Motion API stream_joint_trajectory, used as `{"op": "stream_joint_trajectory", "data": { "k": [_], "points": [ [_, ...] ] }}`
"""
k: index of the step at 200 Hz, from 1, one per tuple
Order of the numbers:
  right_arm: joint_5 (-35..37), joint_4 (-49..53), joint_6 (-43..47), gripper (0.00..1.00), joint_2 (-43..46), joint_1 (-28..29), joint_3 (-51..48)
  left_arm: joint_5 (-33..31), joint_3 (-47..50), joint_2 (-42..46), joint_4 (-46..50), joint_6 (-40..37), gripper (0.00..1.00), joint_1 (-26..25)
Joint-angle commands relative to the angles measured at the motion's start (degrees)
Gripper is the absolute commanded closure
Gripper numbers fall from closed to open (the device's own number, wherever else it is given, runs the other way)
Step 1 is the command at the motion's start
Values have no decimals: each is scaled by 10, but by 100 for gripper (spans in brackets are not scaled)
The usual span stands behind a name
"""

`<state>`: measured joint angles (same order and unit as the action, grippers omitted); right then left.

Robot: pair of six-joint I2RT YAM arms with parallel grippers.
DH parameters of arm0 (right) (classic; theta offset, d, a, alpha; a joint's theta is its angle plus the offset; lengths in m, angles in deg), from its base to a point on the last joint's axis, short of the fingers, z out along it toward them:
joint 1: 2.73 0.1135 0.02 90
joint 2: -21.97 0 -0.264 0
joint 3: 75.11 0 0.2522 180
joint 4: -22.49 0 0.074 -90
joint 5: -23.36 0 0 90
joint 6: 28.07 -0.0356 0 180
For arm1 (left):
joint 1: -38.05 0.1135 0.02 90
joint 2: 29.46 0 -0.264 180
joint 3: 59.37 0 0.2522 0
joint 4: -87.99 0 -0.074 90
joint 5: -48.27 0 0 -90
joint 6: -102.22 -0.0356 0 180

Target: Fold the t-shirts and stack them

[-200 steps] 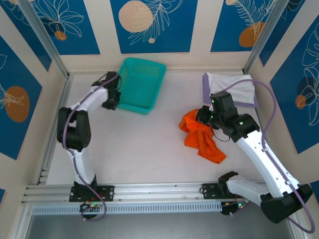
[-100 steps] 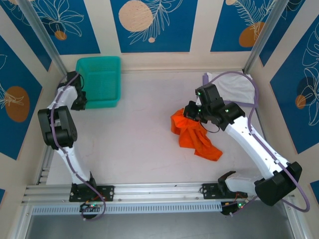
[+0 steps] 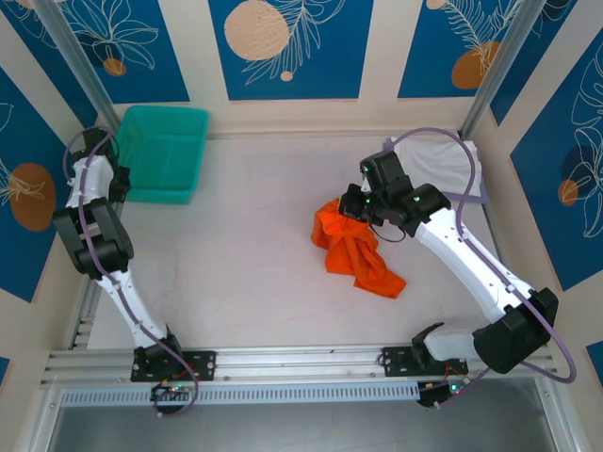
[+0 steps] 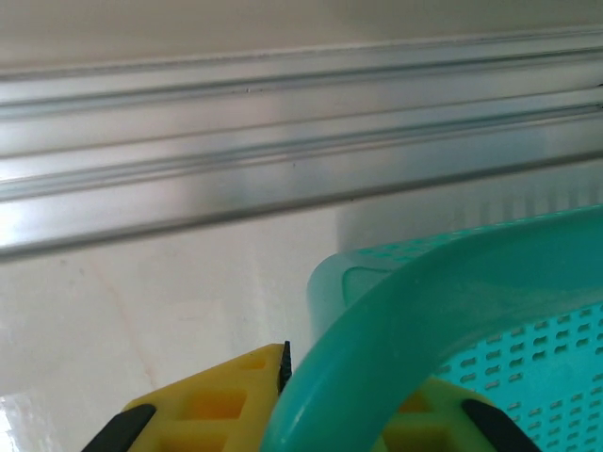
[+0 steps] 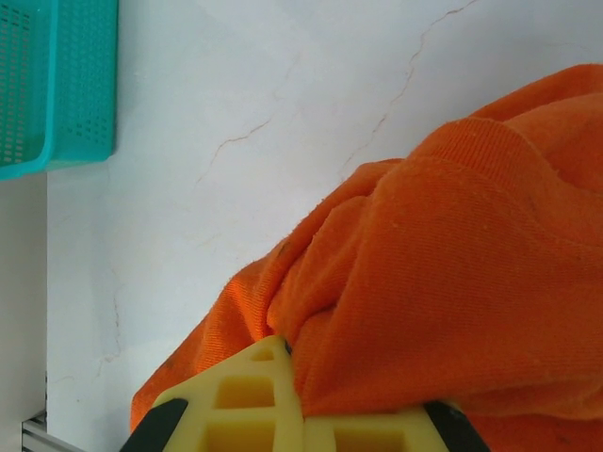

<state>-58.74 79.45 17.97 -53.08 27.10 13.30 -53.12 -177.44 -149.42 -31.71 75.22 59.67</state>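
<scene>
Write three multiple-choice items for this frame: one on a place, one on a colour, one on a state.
1. Where does the teal basket stand?
A. near-right corner
B. far-left corner of the table
C. middle of the table

2. What colour is the crumpled t-shirt in the right gripper?
A. white
B. lavender
C. orange

3. What is the left gripper doing?
A. open above the table
B. closed on the basket's rim
C. closed on a folded shirt

Answers:
1. B: the top view shows the basket against the back wall, at the left.
2. C: the right wrist view shows orange cloth pinched between the yellow fingers.
3. B: the left wrist view shows the teal rim running between its fingers.
</scene>
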Motion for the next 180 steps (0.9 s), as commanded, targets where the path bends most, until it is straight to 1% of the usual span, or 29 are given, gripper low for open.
{"op": "stream_joint_trajectory", "data": {
  "k": [1, 19, 32, 51, 83, 94, 98, 105, 118, 131, 146, 156, 161, 180],
  "points": [
    [-3, -11, -13, 100, -4, 8, 27, -37, -46, -31, 38, -7, 100, 22],
    [0, -8, -14, 100, -9, 13, 34, -46, -33, -20, 21, -5, 100, 26],
    [5, -6, -15, 100, -11, 17, 37, -33, -27, -20, 12, 4, 100, 30],
    [7, -6, -18, 100, -12, 21, 37, -39, -30, -25, 32, 25, 100, 35],
    [17, 1, -23, 100, -12, 27, 42, -53, 8, -5, 12, 27, 100, 44],
    [18, -2, -26, 100, -12, 28, 40, -44, 13, -9, 4, 23, 100, 47],
    [19, -2, -26, 100, -12, 28, 40, -37, 11, -13, 2, 17, 94, 48],
    [19, -2, -27, 100, -13, 29, 42, -28, 3, -20, 6, 10, 79, 48],
    [19, -1, -28, 100, -15, 29, 43, -13, -10, -29, 7, -8, 62, 48],
    [21, -2, -28, 100, -16, 29, 47, -9, -13, -27, 6, -20, 37, 47],
    [23, -4, -29, 100, -17, 29, 48, 0, -17, -20, 3, -38, 19, 47],
    [22, -6, -30, 100, -19, 29, 49, 7, -42, -23, 22, -59, 4, 45],
    [22, -7, -29, 100, -20, 29, 50, 7, -56, -23, 36, -68, 0, 43],
    [18, -12, -29, 100, -28, 29, 57, -2, -61, 14, 49, -95, 0, 26]
  ]
}}
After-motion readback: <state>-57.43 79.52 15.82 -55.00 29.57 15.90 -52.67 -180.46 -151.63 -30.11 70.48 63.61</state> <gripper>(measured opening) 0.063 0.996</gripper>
